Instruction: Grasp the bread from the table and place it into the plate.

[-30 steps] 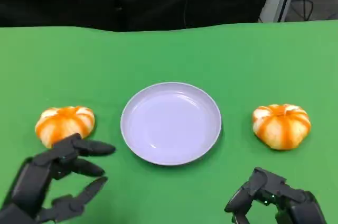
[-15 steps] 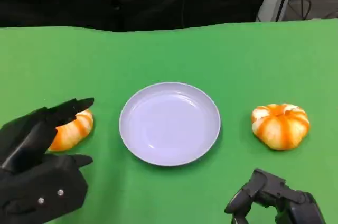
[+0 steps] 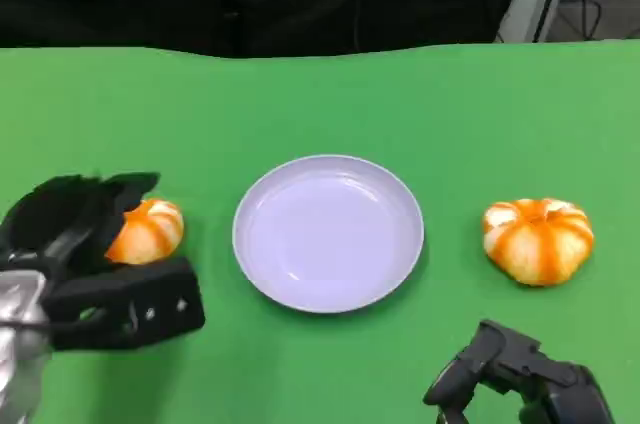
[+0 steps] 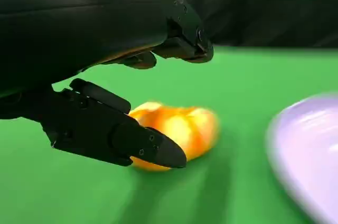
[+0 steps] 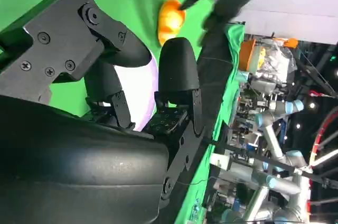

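Your left hand (image 3: 85,244) hangs over the bread (image 3: 148,230) that lies to the left of the plate (image 3: 328,232), fingers spread above it and thumb low beside it, so the roll sits in the gap between them; in the left wrist view the fingers (image 4: 179,39) arch over the bread (image 4: 177,131) and do not appear to touch it, which reads as a grasp set up but not yet closed. Your right hand (image 3: 515,379) is held above the table on the near side of the plate with its fingers curled in on nothing, out of the way, probably because the left arm has the job. The green table (image 3: 320,104) carries the plate at its middle, and the plate holds nothing. A second bread (image 3: 538,239) lies to the right of the plate, well apart from it.
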### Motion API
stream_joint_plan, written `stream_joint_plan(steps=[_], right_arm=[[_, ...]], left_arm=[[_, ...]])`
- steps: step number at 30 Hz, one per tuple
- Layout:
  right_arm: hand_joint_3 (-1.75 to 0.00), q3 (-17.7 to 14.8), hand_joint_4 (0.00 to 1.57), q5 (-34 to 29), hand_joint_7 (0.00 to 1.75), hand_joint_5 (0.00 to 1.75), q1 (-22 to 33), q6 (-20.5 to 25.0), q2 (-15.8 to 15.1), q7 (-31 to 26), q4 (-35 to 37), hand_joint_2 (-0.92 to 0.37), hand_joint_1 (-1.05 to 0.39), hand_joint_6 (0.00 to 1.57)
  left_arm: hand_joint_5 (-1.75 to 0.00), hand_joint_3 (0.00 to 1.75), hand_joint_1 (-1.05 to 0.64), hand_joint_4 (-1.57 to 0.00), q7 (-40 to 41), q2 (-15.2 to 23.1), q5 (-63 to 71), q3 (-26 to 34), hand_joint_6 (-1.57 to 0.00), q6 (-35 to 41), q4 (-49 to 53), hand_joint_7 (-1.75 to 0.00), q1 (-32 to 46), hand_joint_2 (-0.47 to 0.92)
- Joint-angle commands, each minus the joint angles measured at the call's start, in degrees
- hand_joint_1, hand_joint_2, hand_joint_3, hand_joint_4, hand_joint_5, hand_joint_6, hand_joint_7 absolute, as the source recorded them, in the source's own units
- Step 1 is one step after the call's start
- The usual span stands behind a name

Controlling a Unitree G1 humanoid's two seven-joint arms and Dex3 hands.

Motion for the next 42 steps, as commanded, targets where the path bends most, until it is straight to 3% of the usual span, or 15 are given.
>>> stream_joint_plan(steps=[1, 7, 13, 28, 29, 30, 32, 33, 34, 35, 36, 37, 39, 42], right_arm=[[-1.26, -0.33, 0.70, 0.32, 1.33, 1.61, 0.38, -0.59, -0.16, -0.51, -0.73, -0.36, -0.08, 0.77], [-1.27, -0.32, 0.70, 0.35, 1.32, 1.61, 0.56, -0.43, -0.28, -0.51, -0.98, -0.35, -0.09, 0.77], [-1.24, -0.50, 0.70, 0.34, 1.31, 1.60, 0.43, -0.99, -0.28, -0.70, -0.41, -0.35, -0.10, 0.77], [-1.25, -0.39, 0.71, 0.48, 1.31, 1.60, 0.59, -0.85, -0.26, -0.63, -0.54, -0.35, -0.10, 0.78], [-1.26, -0.26, 0.71, 0.30, 1.31, 1.60, 0.75, -0.89, -0.17, -0.72, -0.78, -0.35, -0.09, 0.78], [-1.26, -0.16, 0.71, 0.17, 1.31, 1.60, 0.87, -0.91, -0.11, -0.79, -0.97, -0.35, -0.09, 0.78], [-1.26, -0.06, 0.71, 0.02, 1.31, 1.60, 1.00, -0.93, -0.06, -0.87, -1.16, -0.35, -0.08, 0.78], [-1.26, -0.06, 0.71, 0.02, 1.31, 1.60, 1.00, -0.93, -0.05, -0.87, -1.16, -0.35, -0.08, 0.78], [-1.26, 0.00, 0.71, 0.09, 1.32, 1.60, 0.88, -0.57, -0.03, -0.78, -1.13, -0.36, -0.08, 0.78], [-1.27, 0.04, 0.71, 0.15, 1.32, 1.60, 0.75, -0.30, 0.00, -0.71, -1.09, -0.36, -0.09, 0.78], [-1.27, 0.06, 0.70, 0.18, 1.32, 1.61, 0.66, -0.11, 0.02, -0.67, -1.06, -0.36, -0.09, 0.77], [-1.27, 0.08, 0.70, 0.20, 1.32, 1.61, 0.61, -0.01, 0.03, -0.66, -1.04, -0.36, -0.09, 0.77], [-1.27, 0.10, 0.70, 0.20, 1.33, 1.61, 0.60, 0.04, 0.01, -0.69, -1.06, -0.35, -0.10, 0.77], [-1.28, 0.12, 0.70, 0.21, 1.33, 1.62, 0.58, 0.07, -0.02, -0.72, -1.07, -0.35, -0.10, 0.77]], left_arm=[[-0.18, 0.00, -0.51, -0.12, 3.33, -0.85, 1.00, -3.72, -0.32, 0.58, 10.84, 0.00, -6.21, 0.89], [-0.18, 0.01, -0.51, -0.11, 4.78, -1.76, -0.44, -6.57, -0.30, 0.61, 17.99, 0.00, -10.01, 0.90], [-0.16, 0.01, -0.53, -0.11, 3.44, -6.37, -3.24, -8.99, -0.30, 1.88, 35.98, -0.01, -18.50, 0.92], [-0.11, 0.01, -0.52, -0.18, 5.59, -6.34, -6.55, -11.64, -0.33, -1.45, 42.15, -0.01, -20.62, 0.92], [-0.21, 0.02, -0.46, -0.35, 6.87, -5.95, -7.94, -10.54, -0.44, -4.09, 42.37, -0.05, -19.69, 0.91], [-0.54, 0.01, -0.33, -0.64, 7.88, -5.65, -9.04, -9.76, -0.69, -6.14, 42.61, -0.08, -19.01, 0.89], [-0.91, 0.01, -0.23, -0.83, 9.12, -5.32, -10.36, -9.14, -0.92, -8.56, 43.19, -0.05, -18.43, 0.88], [-0.96, 0.00, -0.21, -0.86, 9.31, -5.29, -10.57, -9.31, -0.96, -8.85, 43.47, -0.04, -18.52, 0.88], [-1.07, 0.06, -0.19, -0.93, 15.68, -4.25, -9.92, -9.50, -1.07, -13.42, 41.51, -0.09, -18.08, 0.88], [-1.40, 0.32, -0.17, -0.89, 20.57, -3.47, -9.41, -9.67, -0.93, -16.93, 40.17, -0.79, -17.80, 0.80], [-1.57, 0.54, -0.17, -0.87, 24.08, -2.96, -9.03, -9.83, -0.78, -19.45, 39.44, -1.26, -17.64, 0.72], [-1.66, 0.65, -0.17, -0.86, 26.18, -2.69, -8.81, -10.01, -0.70, -20.99, 39.33, -1.50, -17.62, 0.67], [-1.73, 0.75, -0.16, -0.85, 27.23, -2.65, -8.79, -10.35, -0.64, -21.91, 40.17, -1.69, -17.82, 0.63], [-1.74, 0.79, -0.16, -0.84, 27.96, -2.62, -8.90, -10.73, -0.63, -22.55, 40.85, -1.74, -18.02, 0.61]])
